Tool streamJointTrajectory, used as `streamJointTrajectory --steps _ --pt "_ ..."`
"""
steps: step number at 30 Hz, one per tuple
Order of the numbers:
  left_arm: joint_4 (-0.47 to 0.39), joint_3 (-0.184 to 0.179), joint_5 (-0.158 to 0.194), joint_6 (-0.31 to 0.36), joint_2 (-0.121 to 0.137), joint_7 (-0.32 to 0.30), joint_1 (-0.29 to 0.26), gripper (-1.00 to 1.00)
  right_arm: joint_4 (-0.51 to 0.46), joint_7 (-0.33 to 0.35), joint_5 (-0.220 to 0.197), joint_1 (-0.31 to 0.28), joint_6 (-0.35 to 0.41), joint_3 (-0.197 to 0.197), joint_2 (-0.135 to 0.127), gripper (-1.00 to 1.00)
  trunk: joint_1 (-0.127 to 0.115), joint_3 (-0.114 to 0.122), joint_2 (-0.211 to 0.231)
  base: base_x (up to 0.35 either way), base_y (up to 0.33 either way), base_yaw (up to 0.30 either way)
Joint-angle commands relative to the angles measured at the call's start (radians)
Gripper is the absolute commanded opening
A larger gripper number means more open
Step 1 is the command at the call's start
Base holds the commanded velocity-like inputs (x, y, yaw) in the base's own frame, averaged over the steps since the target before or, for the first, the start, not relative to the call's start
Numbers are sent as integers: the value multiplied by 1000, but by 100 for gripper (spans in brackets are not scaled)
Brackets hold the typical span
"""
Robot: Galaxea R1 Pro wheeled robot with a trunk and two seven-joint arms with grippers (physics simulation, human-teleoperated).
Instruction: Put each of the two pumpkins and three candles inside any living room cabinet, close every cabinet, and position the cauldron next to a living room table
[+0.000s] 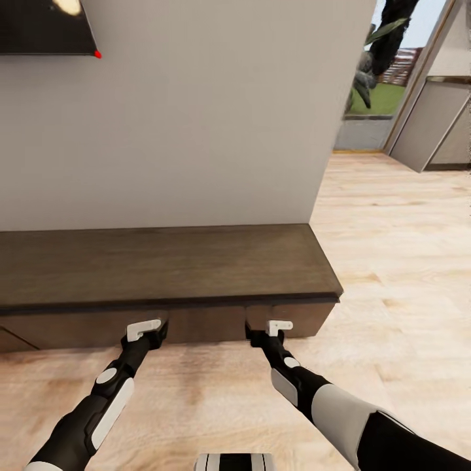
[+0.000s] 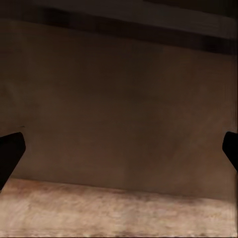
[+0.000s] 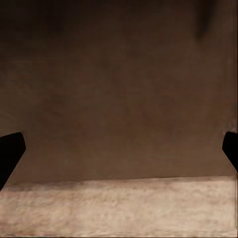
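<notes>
The cabinet [image 1: 163, 265] is a long, low dark brown unit against the white wall, and its drawer fronts look shut. My left gripper [image 1: 152, 335] is right at the front face near the middle. My right gripper [image 1: 265, 332] is at the front face closer to the cabinet's right end. Both wrist views look at the brown cabinet front [image 2: 124, 99] [image 3: 119, 89] from very close, with floor below it. In them the left gripper [image 2: 119, 148] and the right gripper [image 3: 119, 148] have their black fingertips far apart and nothing between them. The pumpkins, candles, cauldron and table are out of view.
A dark screen [image 1: 39, 26] hangs on the wall above the cabinet's left part. Pale wood floor [image 1: 392, 261] stretches open to the right, past the cabinet's end. Further right is a glass opening with a plant [image 1: 369, 78] outside, and beyond it grey panels [image 1: 435, 124].
</notes>
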Motion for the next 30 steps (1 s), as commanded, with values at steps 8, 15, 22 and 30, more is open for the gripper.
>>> streamJointTrajectory --steps 8,15,22,30 --pt "-1 -4 8 3 1 8 0 100 0 -5 -6 0 -3 9 1 100 -1 -1 0 -340 0 0" --pt "1 -4 8 4 1 8 0 100 0 -9 -7 -1 0 7 1 100 -1 -1 0 -344 0 0" --pt "3 -7 17 14 6 5 4 100 -7 -8 -14 -1 92 4 -3 100 -1 -1 0 -344 0 0" --pt "-156 5 65 275 40 7 58 100 -56 -10 -57 -2 441 -2 -62 100 -1 -1 0 -289 0 0"
